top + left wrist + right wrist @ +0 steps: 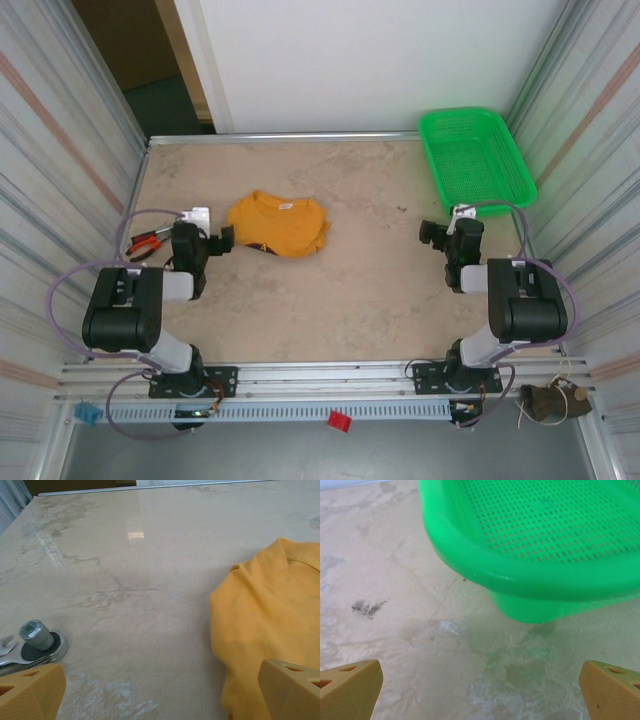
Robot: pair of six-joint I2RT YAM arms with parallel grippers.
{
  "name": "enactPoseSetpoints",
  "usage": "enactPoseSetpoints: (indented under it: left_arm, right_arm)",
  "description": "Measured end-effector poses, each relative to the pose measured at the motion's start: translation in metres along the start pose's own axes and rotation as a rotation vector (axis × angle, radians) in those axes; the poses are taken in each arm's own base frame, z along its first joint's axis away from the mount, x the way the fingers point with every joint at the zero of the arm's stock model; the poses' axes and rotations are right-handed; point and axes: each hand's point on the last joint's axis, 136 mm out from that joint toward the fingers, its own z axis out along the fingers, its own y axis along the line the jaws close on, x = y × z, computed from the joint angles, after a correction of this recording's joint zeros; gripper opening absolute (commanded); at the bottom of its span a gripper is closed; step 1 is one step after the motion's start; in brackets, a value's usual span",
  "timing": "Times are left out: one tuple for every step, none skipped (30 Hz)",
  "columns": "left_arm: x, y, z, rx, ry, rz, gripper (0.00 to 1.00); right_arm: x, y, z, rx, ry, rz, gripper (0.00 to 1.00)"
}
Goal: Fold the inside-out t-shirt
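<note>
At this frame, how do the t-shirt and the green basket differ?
The t-shirt is mustard, soft and bunched in a heap left of centre; the green basket is bright, rigid, perforated plastic at the far right corner. The t-shirt lies just beside the open left hand; the basket sits just beyond the open right hand. Both rest on the table, neither gripped.

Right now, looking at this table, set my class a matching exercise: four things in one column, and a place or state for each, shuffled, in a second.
Column A
1. t-shirt
2. green basket
3. pliers
4. right gripper

Column B
a. far right corner of the table
b. open, holding nothing
c. bunched up, left of the table's middle
d. at the table's left edge, red-handled

Pairs: 1-c, 2-a, 3-d, 4-b
</note>
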Motion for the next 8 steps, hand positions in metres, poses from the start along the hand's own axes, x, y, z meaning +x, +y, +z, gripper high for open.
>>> enactPoseSetpoints:
  left_arm:
    - [0.0001,-0.0015,0.0001,0.009,0.001,0.000,0.99]
    - [0.0003,-0.0024,0.0001,0.014,0.002,0.000,0.99]
    - [0.0004,-0.0028,0.0001,0.016,0.002,0.000,0.99]
    - [0.0006,-0.0033,0.0002,0.019,0.004,0.000,0.99]
    - [0.0005,-0.0035,0.0003,0.020,0.004,0.000,0.99]
    - [0.0001,-0.0040,0.0003,0.023,0.003,0.000,0.99]
    - [-0.0002,-0.0044,0.0004,0.026,0.002,0.000,0.99]
    - [-0.0003,-0.0045,0.0004,0.026,0.002,0.000,0.99]
  right_arm:
    - [-0.0019,0.0013,-0.0001,-0.003,-0.008,-0.001,0.99]
    - [-0.0032,0.0023,-0.0002,-0.003,-0.014,-0.003,0.99]
    - [-0.0042,0.0027,-0.0003,-0.006,-0.018,-0.003,0.99]
    - [-0.0042,0.0031,-0.0002,-0.009,-0.018,-0.003,0.99]
    - [-0.0040,0.0033,-0.0002,-0.014,-0.017,-0.002,0.99]
    - [-0.0041,0.0022,-0.0001,-0.012,-0.017,-0.001,0.99]
    - [-0.0043,0.0015,-0.0001,-0.010,-0.018,0.000,0.99]
    - [-0.0048,0.0012,-0.0001,-0.009,-0.020,0.000,0.99]
